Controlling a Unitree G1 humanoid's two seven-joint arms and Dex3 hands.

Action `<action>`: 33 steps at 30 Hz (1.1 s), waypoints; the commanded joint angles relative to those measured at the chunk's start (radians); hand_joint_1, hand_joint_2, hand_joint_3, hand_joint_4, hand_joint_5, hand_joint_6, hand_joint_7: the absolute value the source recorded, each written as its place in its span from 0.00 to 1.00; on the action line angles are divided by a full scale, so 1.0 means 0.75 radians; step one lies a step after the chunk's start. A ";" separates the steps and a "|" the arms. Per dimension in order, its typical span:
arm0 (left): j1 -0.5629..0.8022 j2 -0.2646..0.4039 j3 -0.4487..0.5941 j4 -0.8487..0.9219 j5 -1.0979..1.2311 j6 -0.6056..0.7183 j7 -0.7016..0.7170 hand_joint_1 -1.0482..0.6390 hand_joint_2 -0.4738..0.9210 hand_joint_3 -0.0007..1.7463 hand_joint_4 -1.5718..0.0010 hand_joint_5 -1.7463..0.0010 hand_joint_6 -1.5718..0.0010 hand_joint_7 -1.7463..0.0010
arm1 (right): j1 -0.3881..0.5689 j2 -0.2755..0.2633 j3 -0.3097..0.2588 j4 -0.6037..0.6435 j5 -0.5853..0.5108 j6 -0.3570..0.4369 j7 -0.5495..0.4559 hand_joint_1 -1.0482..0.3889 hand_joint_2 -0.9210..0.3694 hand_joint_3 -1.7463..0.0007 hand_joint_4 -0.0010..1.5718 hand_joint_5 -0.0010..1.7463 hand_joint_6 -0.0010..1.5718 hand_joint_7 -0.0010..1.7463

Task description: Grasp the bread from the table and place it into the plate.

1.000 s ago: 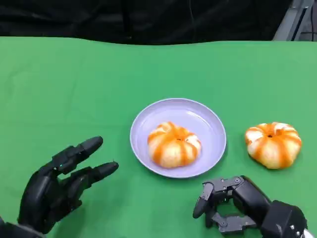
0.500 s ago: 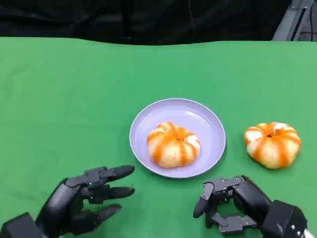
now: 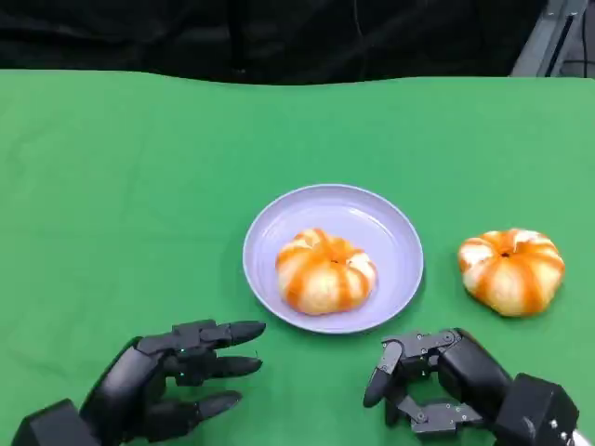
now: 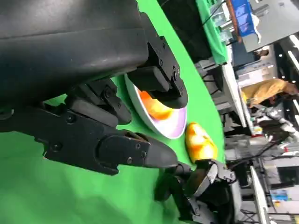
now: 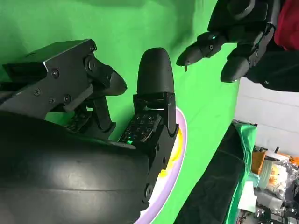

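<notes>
One orange-and-white striped bread (image 3: 325, 271) lies in the lilac plate (image 3: 372, 209) at the table's middle; the left wrist view shows this bread (image 4: 154, 106) behind the plate's rim (image 4: 164, 128). A second bread (image 3: 511, 269) (image 4: 201, 142) sits on the green cloth to the plate's right. My left hand (image 3: 177, 381) (image 5: 229, 42) hovers near the front edge, left of the plate, fingers apart and holding nothing. My right hand (image 3: 432, 386) (image 4: 201, 191) is in front of the plate and near the second bread, fingers bent with a gap to the thumb, holding nothing.
Green cloth (image 3: 139, 186) covers the whole table, with open room to the left and behind the plate. A dark backdrop (image 3: 279, 37) runs along the far edge. The left wrist view shows room clutter and a person (image 4: 268, 88) far off.
My left hand has dropped toward the front edge and swung right, its fingers now pointing right, past the plate's front. The right hand, plate and both breads have stayed put.
</notes>
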 commanded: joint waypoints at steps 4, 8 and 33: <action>-0.008 0.024 -0.022 0.017 0.023 -0.067 0.030 0.57 1.00 0.17 0.42 0.99 0.46 0.98 | 0.001 -0.009 -0.015 0.001 0.031 -0.001 0.017 0.86 0.14 0.55 0.60 0.76 0.62 0.55; -0.009 0.027 -0.025 0.018 0.046 -0.081 0.083 0.59 1.00 0.22 0.37 0.98 0.40 0.97 | -0.001 -0.015 -0.008 0.000 0.009 -0.005 -0.007 0.88 0.18 0.51 0.61 0.76 0.62 0.55; -0.013 0.007 -0.022 0.033 0.033 -0.075 0.138 0.63 0.78 0.62 0.47 0.12 0.42 0.26 | -0.002 -0.025 -0.010 -0.010 -0.004 0.009 -0.036 0.88 0.21 0.46 0.61 0.77 0.62 0.55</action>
